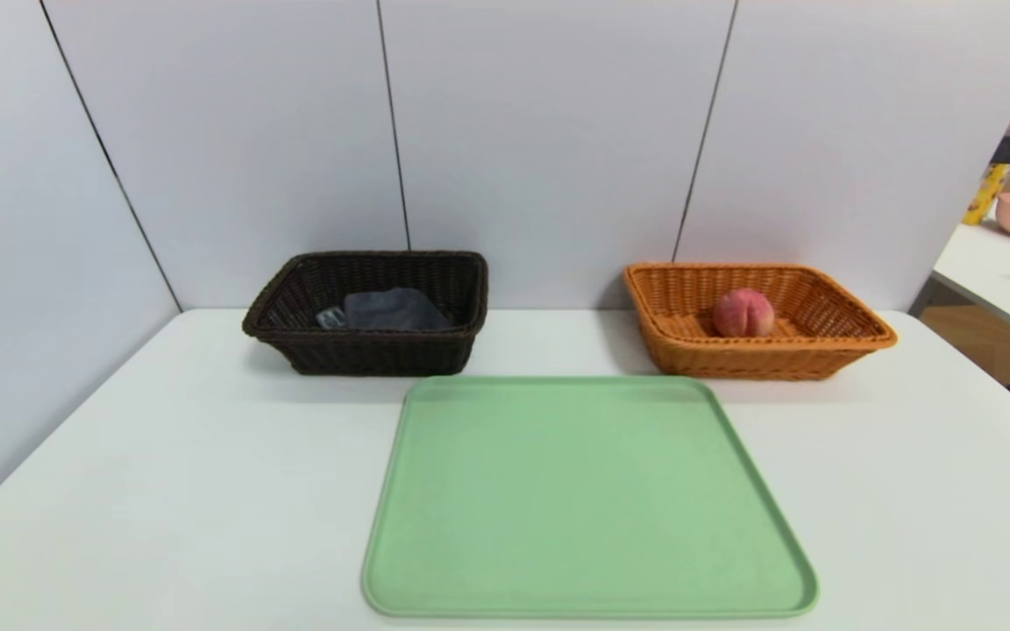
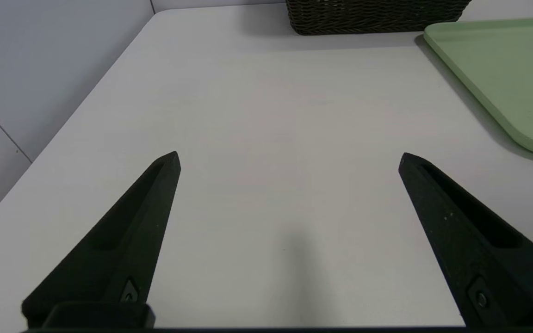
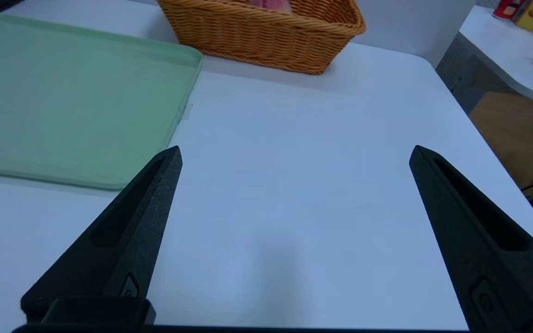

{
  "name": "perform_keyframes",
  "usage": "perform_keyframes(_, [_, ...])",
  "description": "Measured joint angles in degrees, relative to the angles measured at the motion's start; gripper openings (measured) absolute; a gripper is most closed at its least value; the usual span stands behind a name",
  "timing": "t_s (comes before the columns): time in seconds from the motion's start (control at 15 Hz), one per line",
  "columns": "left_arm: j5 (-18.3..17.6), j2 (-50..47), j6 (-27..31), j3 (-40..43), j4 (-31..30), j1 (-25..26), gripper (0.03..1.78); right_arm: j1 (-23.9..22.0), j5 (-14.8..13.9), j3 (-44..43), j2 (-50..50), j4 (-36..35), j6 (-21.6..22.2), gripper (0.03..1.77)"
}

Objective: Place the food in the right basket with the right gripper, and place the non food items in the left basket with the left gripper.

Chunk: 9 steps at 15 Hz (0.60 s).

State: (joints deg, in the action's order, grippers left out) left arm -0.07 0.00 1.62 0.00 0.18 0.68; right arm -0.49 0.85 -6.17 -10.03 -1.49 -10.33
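already the peach [image 1: 743,313], round, fuzzy and cleft, is seen lying inside the right basket [image 1: 856,337], a shallow orange-tan wicker one at about 1 o'clock on the table [image 1: 163,491]. a dark folded cloth [image 1: 395,309] is held in the left basket [image 1: 365,355], deeper and near-black, at 11 o'clock. the smooth green tray [image 1: 588,499] between and before them is bare. the right gripper [image 3: 294,155] is spread wide and empty over bare table, its basket lying ahead at 12 o'clock; the left gripper [image 2: 289,157] is likewise wide and empty. no move seems to be called for; the sorting is judged complete.
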Motion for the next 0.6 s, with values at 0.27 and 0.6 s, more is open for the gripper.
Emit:
perform_keyframes(0.27, [-0.02,0.00,0.02,0.00,0.00,0.00,1.69,0.44,1.84,5.38,7.80,0.11,0.00,1.69])
perform_keyframes(0.6, [-0.02,0.00,0.05,0.00,0.00,0.00,1.69,0.46,2.21,6.10,10.08,1.24,0.66,1.69])
